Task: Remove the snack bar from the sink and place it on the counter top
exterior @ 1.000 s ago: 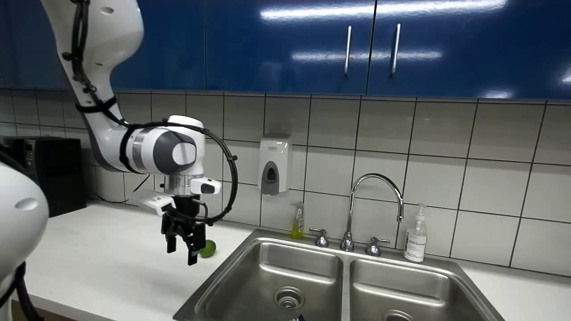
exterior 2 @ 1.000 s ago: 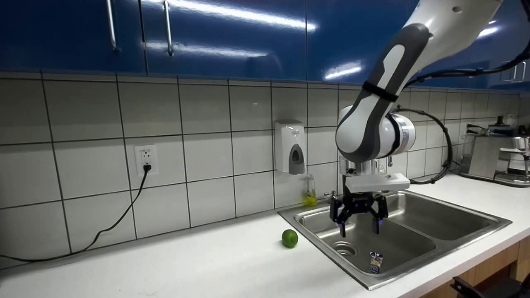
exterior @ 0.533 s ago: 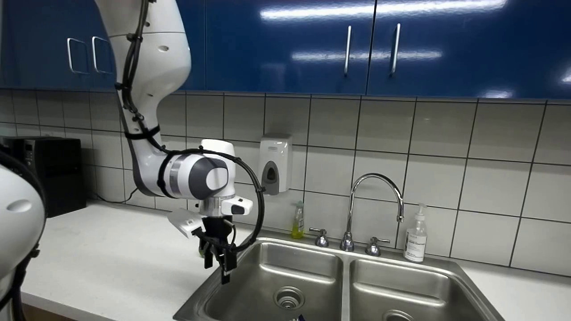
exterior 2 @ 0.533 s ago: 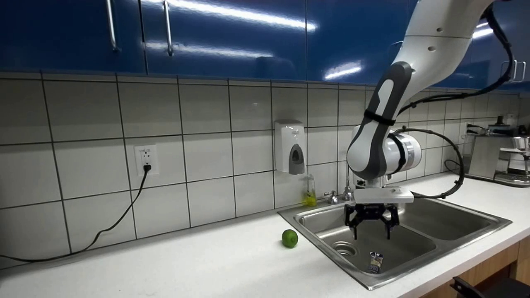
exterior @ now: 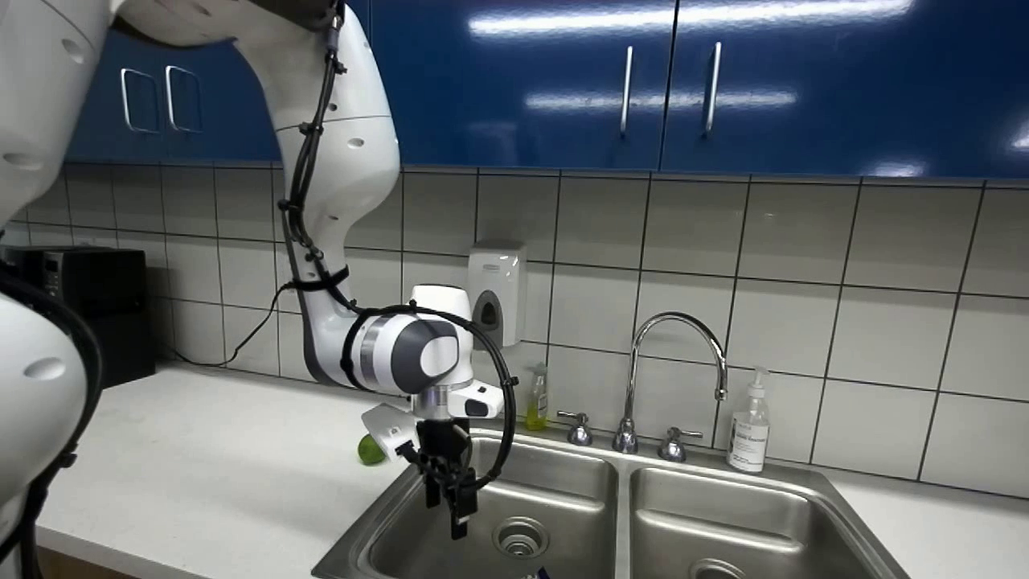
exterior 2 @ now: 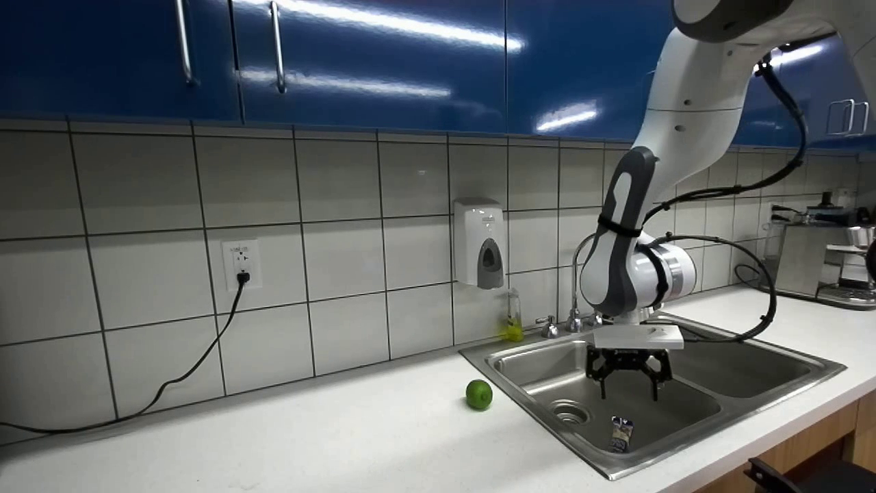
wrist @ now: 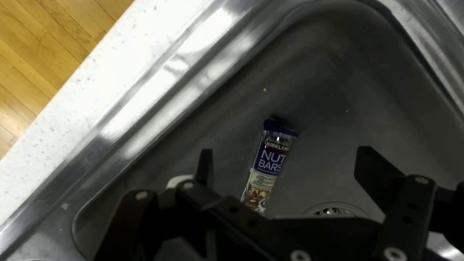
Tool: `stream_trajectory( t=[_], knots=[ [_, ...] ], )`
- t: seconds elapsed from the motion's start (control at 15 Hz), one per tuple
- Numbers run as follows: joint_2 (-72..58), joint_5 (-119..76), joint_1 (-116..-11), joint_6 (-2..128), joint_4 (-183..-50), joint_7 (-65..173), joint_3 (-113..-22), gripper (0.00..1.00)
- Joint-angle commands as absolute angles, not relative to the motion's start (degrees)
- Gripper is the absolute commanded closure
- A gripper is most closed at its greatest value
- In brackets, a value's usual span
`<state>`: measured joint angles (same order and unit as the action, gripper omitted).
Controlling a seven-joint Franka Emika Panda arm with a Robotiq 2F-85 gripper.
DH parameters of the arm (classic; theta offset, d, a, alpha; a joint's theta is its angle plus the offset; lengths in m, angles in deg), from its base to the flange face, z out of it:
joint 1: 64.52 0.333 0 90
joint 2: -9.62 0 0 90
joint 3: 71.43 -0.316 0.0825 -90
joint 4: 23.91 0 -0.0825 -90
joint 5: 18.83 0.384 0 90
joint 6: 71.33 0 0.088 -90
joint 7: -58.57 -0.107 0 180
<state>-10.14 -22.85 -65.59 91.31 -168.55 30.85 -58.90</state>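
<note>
One snack bar (wrist: 269,166) lies in one sink (exterior 2: 608,468), fruit-side basin (wrist: 326,90), long axis steep in the wrist view, blue end up-right; one gripper (exterior 2: 629,397) hangs spread wide above sink, one green fruit (exterior 2: 479,395) beside it.

Behind the gripper (exterior 2: 629,396): tiled wall (exterior 2: 342,253), pale, dark grout lines. Higher up, glossy blue cabinets (exterior: 514,72) with metal handles (exterior: 626,88); long white light streaks (exterior: 563,21) mirrored across them. In an exterior view: outlet (exterior 2: 241,259) on the wall, left of and higher than the gripper, black plug (exterior 2: 243,277) in; wooden fronts (exterior 2: 811,437) lower, to its right. Wrist view: yellowish plank floor (wrist: 43,54) below, well apart from it.
</note>
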Motion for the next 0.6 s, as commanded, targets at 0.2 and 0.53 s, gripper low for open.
stream_trajectory(
  t=[0.2,0.53],
  knots=[
    [-12.4,-20.3,-63.8,91.2,-167.0,32.0,-57.6,0.00],
    [-12.4,-20.1,-63.7,91.2,-166.9,31.9,-57.6,0.00]
  ],
)
